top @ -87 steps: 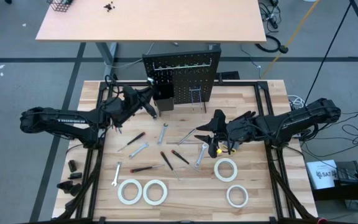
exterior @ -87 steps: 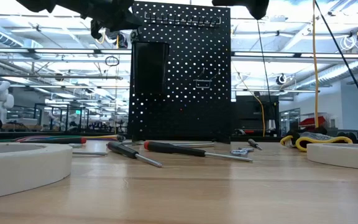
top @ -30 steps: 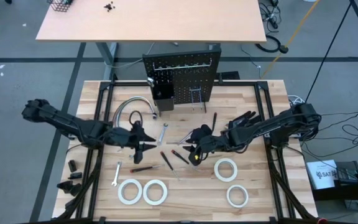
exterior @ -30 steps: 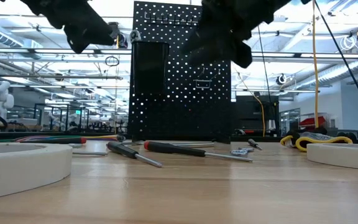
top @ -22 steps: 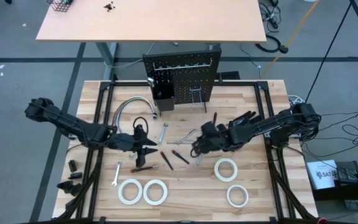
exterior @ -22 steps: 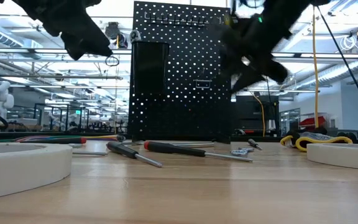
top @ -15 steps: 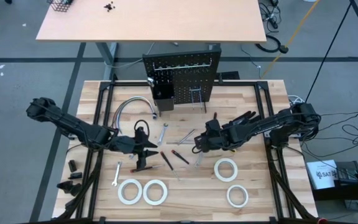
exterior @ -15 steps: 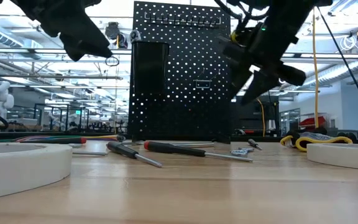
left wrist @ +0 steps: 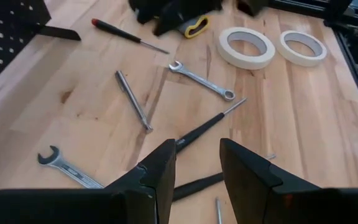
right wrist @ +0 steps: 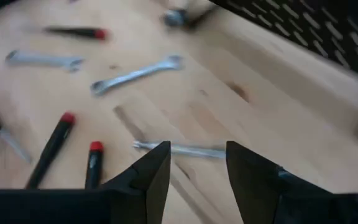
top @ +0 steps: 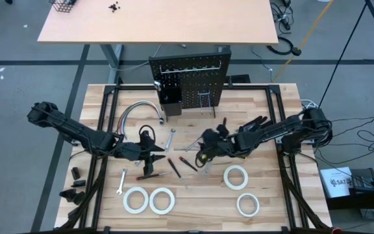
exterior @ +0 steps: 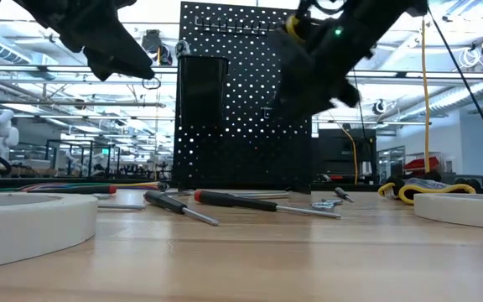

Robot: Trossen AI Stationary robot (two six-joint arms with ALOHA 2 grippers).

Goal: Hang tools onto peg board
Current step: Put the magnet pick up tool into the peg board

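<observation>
Both arms hang low over the middle of the light wooden tabletop (top: 271,195), and neither holds anything. The left gripper (top: 153,158) hovers with its fingers apart over a slim black-handled screwdriver (left wrist: 199,131); the right gripper (top: 203,151) is likewise parted and empty above a thin silver rod (right wrist: 182,149) and two red-capped black screwdrivers (right wrist: 51,148). The tools lie scattered between them: silver open-ended wrenches (left wrist: 202,81), more screwdrivers, and four white tape rolls (top: 236,176) along the near edge. These steel pieces look light, stiff and slick, lying flat on the wood, so I'd expect a pinch across the thicker handle to hold better than one on the shaft. The rolls seem light too, best taken through the wall of the ring. The upright black perforated peg board (top: 190,77) stands at the far edge with its wire hooks (top: 205,102) and small black bin (top: 170,103). A curved grey cable bundle (top: 135,109) lies far-left of the tools, close to the left arm's route to the board.
</observation>
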